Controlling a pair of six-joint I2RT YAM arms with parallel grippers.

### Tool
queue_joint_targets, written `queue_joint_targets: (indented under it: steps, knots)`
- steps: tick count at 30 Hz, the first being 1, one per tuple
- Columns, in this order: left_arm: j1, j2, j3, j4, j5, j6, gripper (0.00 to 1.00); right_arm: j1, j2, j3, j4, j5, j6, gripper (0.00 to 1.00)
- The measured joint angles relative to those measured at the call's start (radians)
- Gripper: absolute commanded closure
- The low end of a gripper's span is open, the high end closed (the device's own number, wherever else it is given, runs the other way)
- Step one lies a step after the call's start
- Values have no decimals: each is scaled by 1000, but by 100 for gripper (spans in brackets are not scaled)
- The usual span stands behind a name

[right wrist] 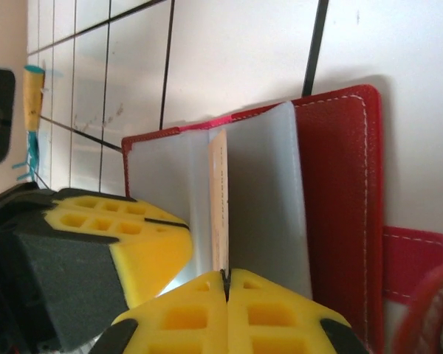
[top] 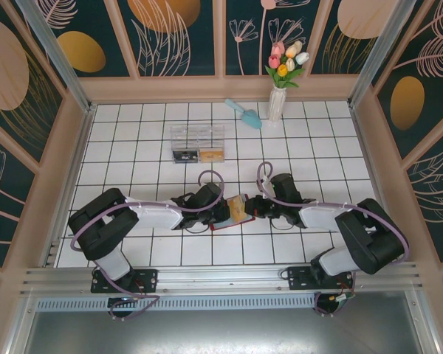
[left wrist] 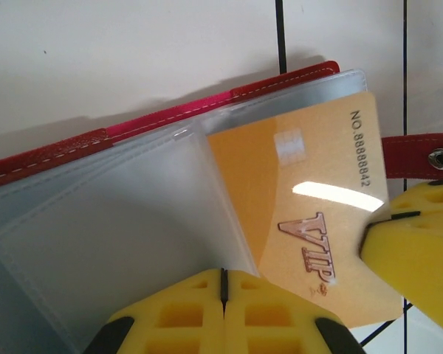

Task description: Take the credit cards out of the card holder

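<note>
- Left wrist view is showing the left gripper point(left wrist: 223, 286) with its yellow pads point(left wrist: 177, 317) pressing tight together, no gap between them. They are pinching the near edge of the clear pocket leaves point(left wrist: 118, 221) of the card holder point(left wrist: 170, 118).
- Just beyond those pads and to their right, a gold card point(left wrist: 303, 199) is sticking partway out of a clear pocket (it is carrying "VIP" lettering and a number along one edge), slanting across the leaves.
- One yellow finger point(left wrist: 417, 254) of the right gripper is touching that card's right edge, and the red strap tab point(left wrist: 410, 155) with its metal snap is lying just above that finger.
- Right wrist view is showing the right gripper point(right wrist: 226, 284) clamping the gold card, which is standing edge-on and running straight up from between the closed pads into the clear leaves.
- To the right of this gripper the holder's red cover point(right wrist: 340, 192) is lying open, and the left gripper's yellow pad is sitting just to its left, on the leaves.
- Top external view is showing both grippers meeting nose to nose, with the open holder lying between them on the white tiled table point(top: 133, 147).
- Well beyond both grippers a clear plastic box point(top: 198, 144) is sitting, and farther back a teal scoop-like tool point(top: 244, 112) is lying beside a white vase point(top: 277, 105) of tulips point(top: 286, 59).
</note>
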Motion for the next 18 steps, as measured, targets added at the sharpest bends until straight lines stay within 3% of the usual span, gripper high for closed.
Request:
queue_joint_targets:
  steps: [5, 11, 14, 16, 18]
  knots:
    - [0, -10, 0, -9, -4, 0, 90, 0, -18, 8, -23, 12, -4, 100]
    - [0, -149, -3, -49, -85, 10, 68, 0, -143, 36, -135, 88, -43, 100]
    - [0, -278, -6, -78, -166, 28, 47, 3, -211, 68, -190, 125, -71, 100]
    - [0, -375, -6, -111, -240, 41, 21, 17, -235, 106, -224, 157, -97, 100]
    - [0, -459, -7, -147, -311, 52, 4, 39, -235, 153, -248, 193, -131, 100]
